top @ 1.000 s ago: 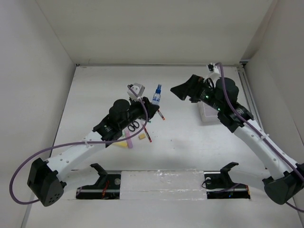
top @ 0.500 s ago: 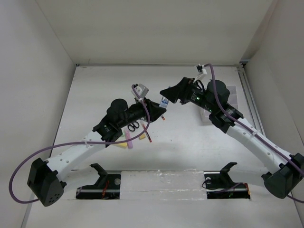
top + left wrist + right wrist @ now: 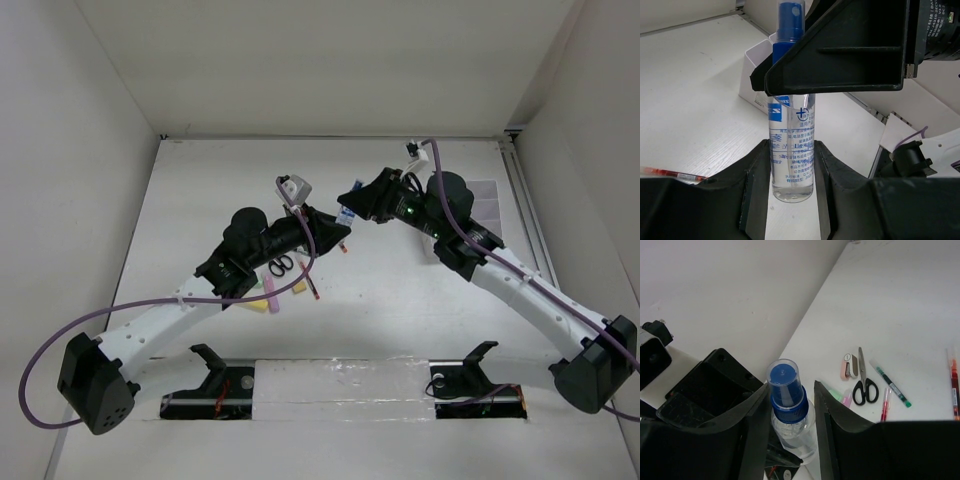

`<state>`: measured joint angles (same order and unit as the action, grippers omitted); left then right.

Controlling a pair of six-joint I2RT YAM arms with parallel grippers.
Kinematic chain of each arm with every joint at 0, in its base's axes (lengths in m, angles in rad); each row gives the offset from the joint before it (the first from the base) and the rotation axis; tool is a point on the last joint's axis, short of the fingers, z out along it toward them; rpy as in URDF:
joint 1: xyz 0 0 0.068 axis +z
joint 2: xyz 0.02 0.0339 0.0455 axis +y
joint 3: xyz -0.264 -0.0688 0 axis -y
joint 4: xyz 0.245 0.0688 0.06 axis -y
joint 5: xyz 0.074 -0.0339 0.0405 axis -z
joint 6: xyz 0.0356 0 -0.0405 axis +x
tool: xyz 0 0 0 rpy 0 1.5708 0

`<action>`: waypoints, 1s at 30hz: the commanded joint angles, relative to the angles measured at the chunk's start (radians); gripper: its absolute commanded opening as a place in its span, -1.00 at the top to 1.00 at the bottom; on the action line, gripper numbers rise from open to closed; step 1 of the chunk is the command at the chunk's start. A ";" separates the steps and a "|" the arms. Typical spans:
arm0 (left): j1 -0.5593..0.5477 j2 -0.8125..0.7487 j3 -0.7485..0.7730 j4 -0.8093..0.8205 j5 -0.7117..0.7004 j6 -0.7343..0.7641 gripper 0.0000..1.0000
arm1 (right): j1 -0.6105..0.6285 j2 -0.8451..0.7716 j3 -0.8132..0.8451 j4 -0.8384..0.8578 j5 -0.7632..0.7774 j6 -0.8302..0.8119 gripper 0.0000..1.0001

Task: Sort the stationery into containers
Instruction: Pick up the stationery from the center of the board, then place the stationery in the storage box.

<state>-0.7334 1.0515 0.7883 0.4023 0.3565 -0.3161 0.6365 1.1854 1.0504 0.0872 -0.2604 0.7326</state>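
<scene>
The blue-capped clear tube [image 3: 346, 214] is held upright above the table, with my left gripper [image 3: 792, 150] shut on its lower body [image 3: 792, 165]. My right gripper [image 3: 790, 387] grips its upper part from the side. In the top view the left gripper [image 3: 336, 232] and the right gripper [image 3: 352, 196] meet at mid-table. Behind the tube stands the white container [image 3: 754, 70].
Black-handled scissors [image 3: 863, 385], a pink-and-white stapler [image 3: 847, 366], a green-tipped pen [image 3: 890, 385], red pens [image 3: 885, 405] and pink and green marker sticks [image 3: 842, 396] lie together on the table. A yellow marker stick [image 3: 262, 304] lies nearer the left arm.
The right arm swung left from over the container to the tube, and its jaws closed on its upper part. The left gripper carried the tube slightly rightward to meet it.
</scene>
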 commanded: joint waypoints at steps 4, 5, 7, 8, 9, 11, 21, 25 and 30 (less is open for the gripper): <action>-0.003 -0.001 0.055 0.081 0.029 -0.005 1.00 | 0.015 0.006 0.008 0.065 0.030 -0.022 1.00; -0.003 -0.001 0.055 0.072 0.038 -0.005 1.00 | 0.015 0.006 0.008 0.065 0.030 -0.036 1.00; -0.003 0.008 0.055 0.063 0.038 -0.005 1.00 | 0.015 0.016 0.008 0.065 0.039 -0.047 1.00; -0.003 0.008 0.055 0.049 0.038 0.006 0.91 | 0.015 0.016 0.008 0.065 0.039 -0.058 1.00; -0.003 0.008 0.055 0.049 0.038 0.006 0.91 | 0.015 0.016 0.008 0.065 0.049 -0.058 1.00; -0.003 0.008 0.055 0.036 0.023 0.006 0.28 | 0.015 0.016 0.008 0.065 0.059 -0.070 1.00; -0.003 0.027 0.055 0.009 -0.013 0.006 -1.00 | 0.015 -0.036 -0.012 0.031 0.216 -0.127 1.00; -0.003 -0.014 0.055 -0.026 -0.088 -0.023 -1.00 | 0.005 -0.064 -0.023 -0.038 0.433 -0.173 1.00; -0.003 -0.065 0.127 -0.325 -0.380 -0.193 -1.00 | -0.064 -0.087 -0.053 -0.153 0.728 -0.197 1.00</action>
<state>-0.7341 1.0462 0.8295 0.2344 0.1730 -0.3927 0.6056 1.1229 1.0061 -0.0208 0.2424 0.5701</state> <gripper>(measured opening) 0.997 0.416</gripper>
